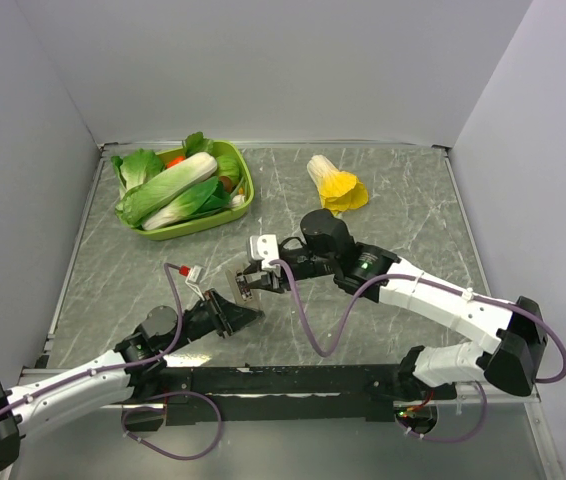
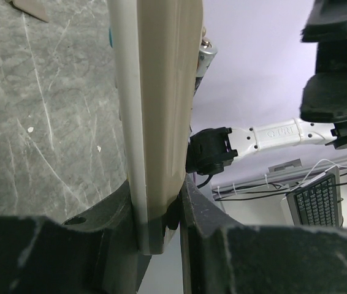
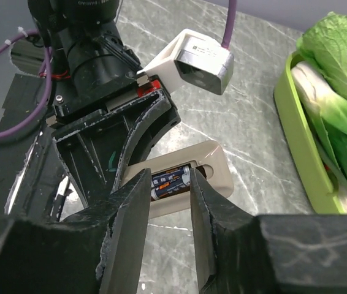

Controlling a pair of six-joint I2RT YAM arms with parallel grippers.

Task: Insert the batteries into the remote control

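Left gripper point(image 2: 155, 205): clenched on one remote control point(image 2: 161, 92).
Right gripper point(image 3: 168, 191): jaws part open, short of the batteries; empty.
Toy cabbage point(image 1: 338, 186): one, 1 o'clock.

worktop surroundings: non-task items

a lime-green tray point(image 1: 248, 195) sits at the far left of the grey marbled worktop point(image 1: 403, 210). it holds leafy toy bok choy point(image 1: 178, 190) and a small orange-red item point(image 1: 175, 160). a yellow-and-white toy cabbage point(image 1: 335, 185) lies on the worktop, well apart to the tray's right.

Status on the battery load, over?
Left gripper shut on remote control. Right gripper over open battery bay, battery inside, jaws empty. Nothing blocking.
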